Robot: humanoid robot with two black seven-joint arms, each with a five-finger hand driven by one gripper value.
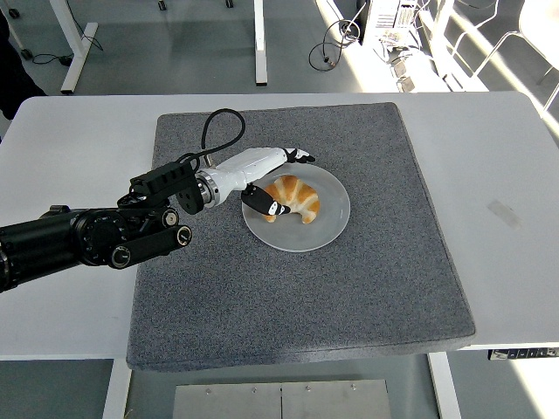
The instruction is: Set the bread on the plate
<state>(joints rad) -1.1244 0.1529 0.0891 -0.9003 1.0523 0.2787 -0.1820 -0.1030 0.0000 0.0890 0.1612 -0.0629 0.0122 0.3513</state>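
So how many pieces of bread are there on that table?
1. A single croissant lies on the plate on the grey mat, beside the open left hand. Nothing suggests another is hidden.

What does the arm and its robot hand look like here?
The left arm is black with round joint housings. Its forearm shell is white, and a black cable loops above the wrist. The robot hand has white fingers with black tips.

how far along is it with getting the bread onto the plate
Nearly finished. Done: the bread, a croissant, lies on the plate. In hand: the left hand is at the plate's left side with its fingers spread around the bread, holding nothing. Left: probably only pulling the arm clear.
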